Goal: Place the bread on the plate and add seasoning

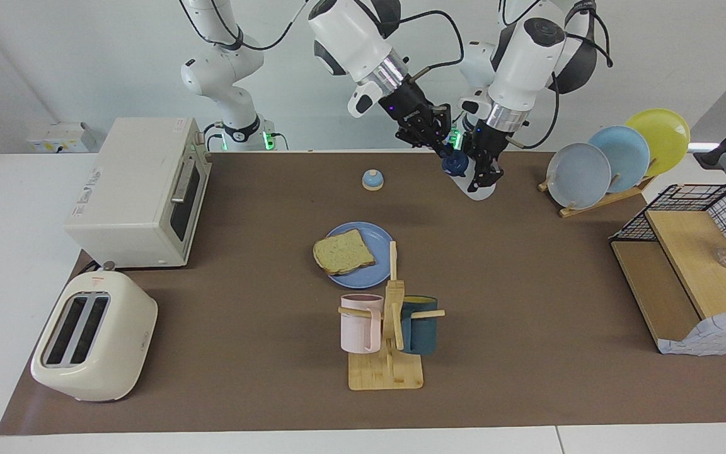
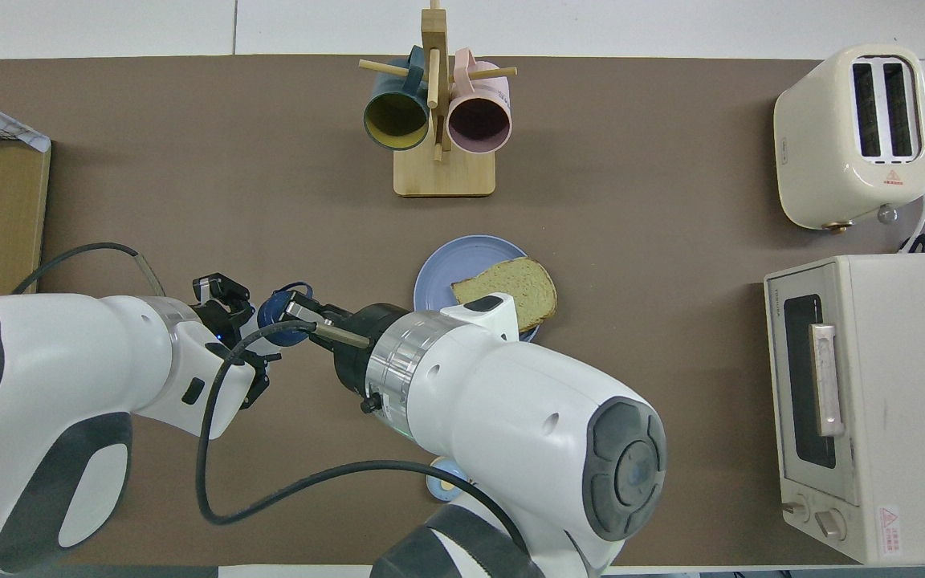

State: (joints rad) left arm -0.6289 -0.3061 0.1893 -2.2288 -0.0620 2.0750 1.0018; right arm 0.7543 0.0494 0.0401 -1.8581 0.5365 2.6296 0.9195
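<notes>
The bread (image 1: 344, 251) (image 2: 511, 291) lies on the blue plate (image 1: 372, 234) (image 2: 446, 265) in the middle of the mat, overhanging its rim. The seasoning (image 1: 480, 189) (image 2: 274, 311), a white bottle with a navy cap, hangs tilted in the air over the mat, to one side of the plate. My left gripper (image 1: 484, 171) (image 2: 230, 325) is shut on its body. My right gripper (image 1: 446, 150) (image 2: 294, 309) reaches across from the side and is shut on the cap. In the overhead view the arms hide most of the bottle; only the cap shows.
A small blue-topped bell knob (image 1: 372, 180) sits near the robots. A mug rack (image 1: 388, 328) stands just past the plate. Toaster oven (image 1: 142, 189) and toaster (image 1: 92, 334) fill the right arm's end; a plate rack (image 1: 615, 157) and wire shelf (image 1: 691, 265) the left arm's end.
</notes>
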